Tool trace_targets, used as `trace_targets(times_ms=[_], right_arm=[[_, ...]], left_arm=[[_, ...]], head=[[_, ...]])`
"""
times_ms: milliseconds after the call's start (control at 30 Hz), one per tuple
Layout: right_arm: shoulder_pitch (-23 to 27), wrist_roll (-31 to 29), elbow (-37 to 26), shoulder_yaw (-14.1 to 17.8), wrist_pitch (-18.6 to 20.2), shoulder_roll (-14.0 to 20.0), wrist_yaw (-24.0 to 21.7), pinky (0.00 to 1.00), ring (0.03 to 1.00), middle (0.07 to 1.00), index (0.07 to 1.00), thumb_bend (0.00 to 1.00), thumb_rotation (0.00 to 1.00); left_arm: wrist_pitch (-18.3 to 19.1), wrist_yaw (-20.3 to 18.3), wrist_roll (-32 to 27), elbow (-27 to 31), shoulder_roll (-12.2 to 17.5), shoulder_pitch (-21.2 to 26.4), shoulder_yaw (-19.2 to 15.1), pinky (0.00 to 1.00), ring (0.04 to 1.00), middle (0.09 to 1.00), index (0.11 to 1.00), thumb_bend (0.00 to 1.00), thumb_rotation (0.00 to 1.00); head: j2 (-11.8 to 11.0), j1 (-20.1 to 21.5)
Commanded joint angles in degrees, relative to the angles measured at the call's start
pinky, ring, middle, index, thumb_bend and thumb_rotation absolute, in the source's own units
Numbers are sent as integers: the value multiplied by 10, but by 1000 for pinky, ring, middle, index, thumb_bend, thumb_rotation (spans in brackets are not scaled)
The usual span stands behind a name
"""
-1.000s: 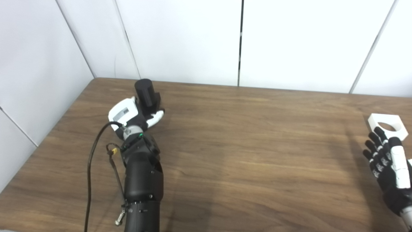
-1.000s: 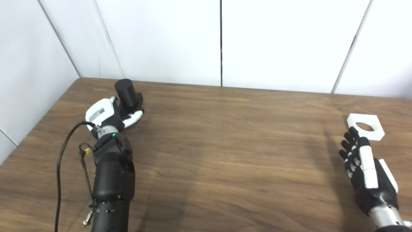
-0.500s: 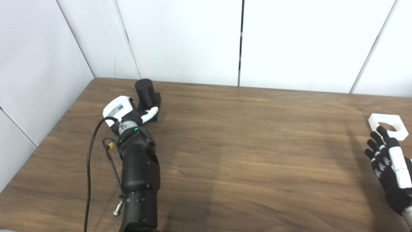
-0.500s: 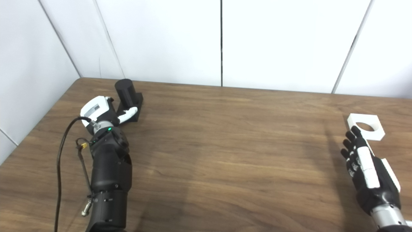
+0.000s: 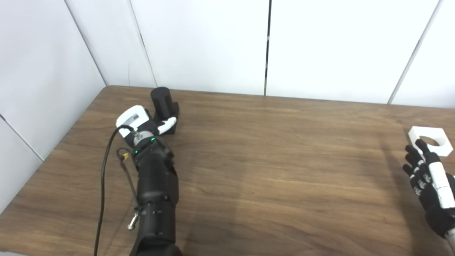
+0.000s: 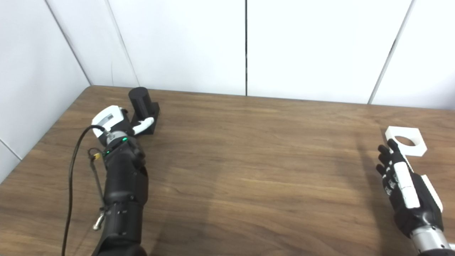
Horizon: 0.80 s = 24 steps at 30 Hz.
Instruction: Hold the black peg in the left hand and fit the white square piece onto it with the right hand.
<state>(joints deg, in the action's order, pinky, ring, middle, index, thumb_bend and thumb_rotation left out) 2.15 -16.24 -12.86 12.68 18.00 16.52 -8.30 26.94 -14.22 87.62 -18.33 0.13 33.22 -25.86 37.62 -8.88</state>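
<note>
The black peg (image 5: 160,101), a round post on a square black base, stands on the table at the far left. My left hand (image 5: 137,122) is against the base's near left side, thumb lying across the base's front; its fingers are hidden behind the hand. The white square piece (image 6: 415,148) with a round hole lies flat at the far right. My right hand (image 6: 401,181) is open, fingers straight, with its fingertips at the piece's near left edge.
The wooden table (image 6: 249,160) meets white wall panels at the back and left. A black cable (image 5: 103,177) loops beside my left forearm. The table's right edge is out of view beyond the white piece.
My left hand has drawn back to the left along the peg's base, and the peg stands unmoved on the table. My right hand has crept slightly toward the white piece. The view shifted a little.
</note>
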Motion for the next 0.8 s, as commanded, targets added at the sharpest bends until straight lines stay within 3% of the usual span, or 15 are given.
trace_targets(times_ms=[0,333,433,600,767], right_arm=[[14,-1,-23,3,-12,3,3,1000,1000,971,1000,623,816],[8,8,-30,-1,-15,5,2,1000,1000,961,1000,633,812],[7,4,-32,0,-12,7,0,1000,1000,963,1000,644,797],[4,2,-33,3,-13,7,1,1000,1000,967,1000,645,799],[3,-2,-27,6,-18,9,-3,1000,1000,960,1000,641,795]], left_arm=[[0,11,18,-4,6,37,-3,907,938,948,933,782,751],[0,6,40,-51,7,59,-8,955,983,992,977,789,718],[0,-4,50,-68,11,64,-6,912,971,970,960,790,718],[0,-19,42,-67,14,60,-9,978,1000,997,967,753,651],[0,-3,19,-67,17,52,-13,1000,1000,1000,951,732,547]], head=[[0,0],[1,6],[2,8],[2,7],[2,6]])
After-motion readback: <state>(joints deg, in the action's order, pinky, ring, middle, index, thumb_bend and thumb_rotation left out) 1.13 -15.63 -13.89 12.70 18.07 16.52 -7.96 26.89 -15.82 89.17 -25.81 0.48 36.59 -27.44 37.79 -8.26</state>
